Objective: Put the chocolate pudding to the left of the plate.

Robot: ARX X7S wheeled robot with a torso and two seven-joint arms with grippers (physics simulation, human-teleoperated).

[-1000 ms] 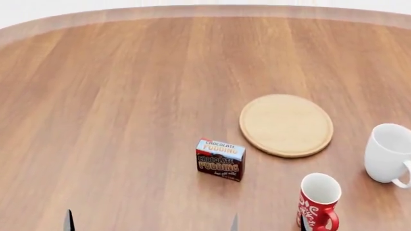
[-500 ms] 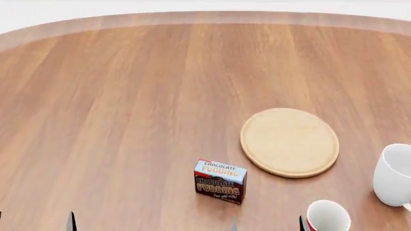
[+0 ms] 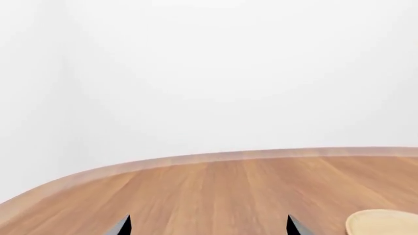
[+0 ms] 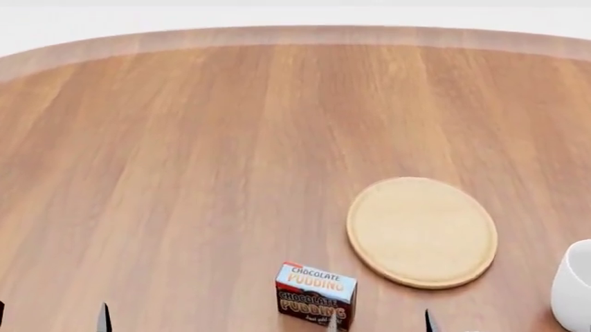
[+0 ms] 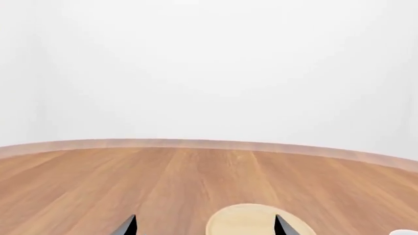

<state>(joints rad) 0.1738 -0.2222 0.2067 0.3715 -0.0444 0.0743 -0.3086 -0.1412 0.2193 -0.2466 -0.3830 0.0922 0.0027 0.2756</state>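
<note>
- Chocolate pudding: upright on the wooden table, at the head view's lower edge, just beside the plate on its near-left; the two stand apart.
- White mug: right of the plate, cut by the frame edge.
- Left gripper and right gripper: only dark fingertips show, spread wide with nothing between them.
- Bare tabletop lies left of the plate.

On the table, the chocolate pudding stands upright near the front edge of the head view. The plate lies flat behind it and to its right, apart from it. A white mug sits right of the plate.
</note>
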